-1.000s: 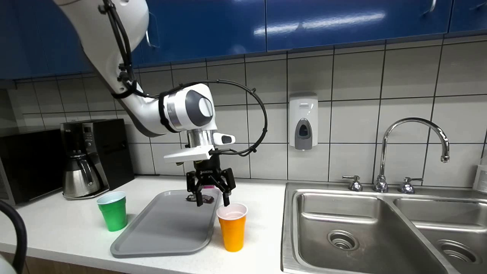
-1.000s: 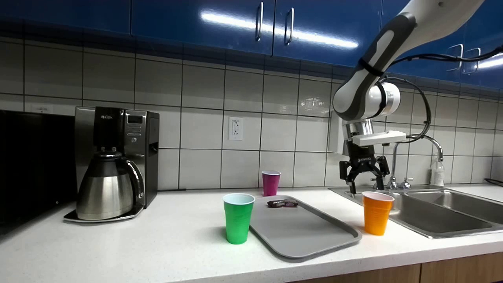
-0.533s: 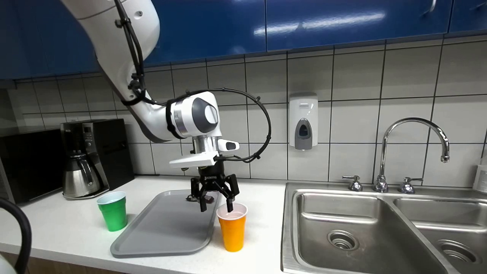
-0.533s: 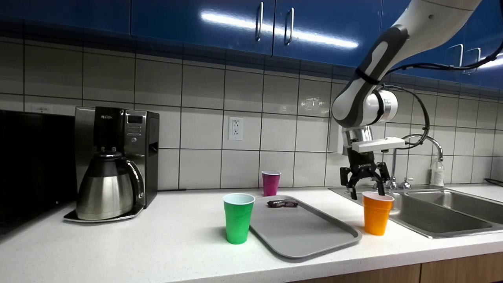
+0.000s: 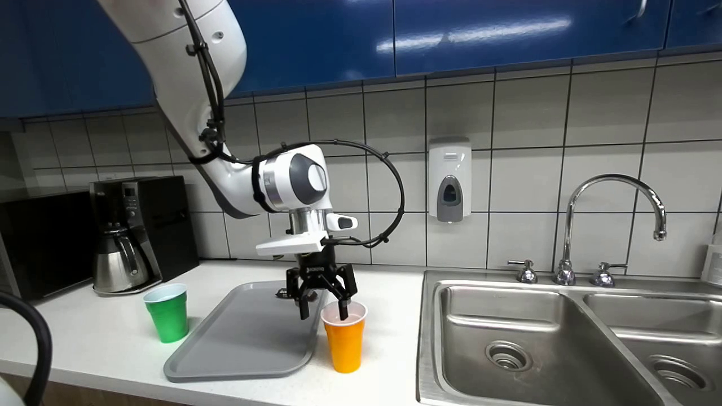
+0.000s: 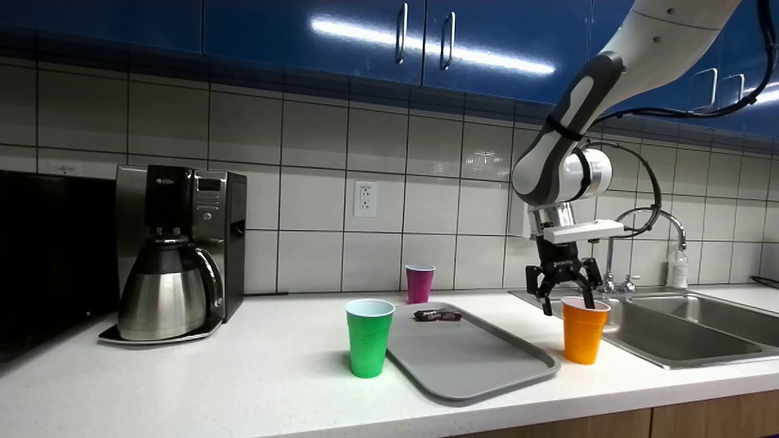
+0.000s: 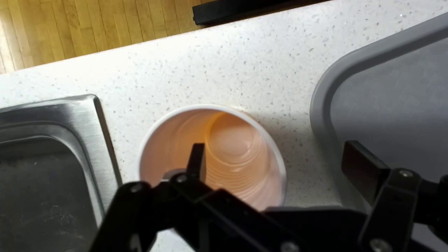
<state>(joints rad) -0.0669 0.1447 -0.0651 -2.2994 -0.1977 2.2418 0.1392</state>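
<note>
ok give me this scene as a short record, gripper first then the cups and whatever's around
Gripper: open, pointing down, nothing held
Nearest: orange cup, upright on the counter between gray tray and sink
Fingers: one over or just inside the orange cup's mouth, the other outside on the gray tray's side; contact unclear
On gray tray: dark wrapped item
Other cups: green cup beside the gray tray, magenta cup near the tiled wall
Background: coffee maker, soap dispenser
</note>
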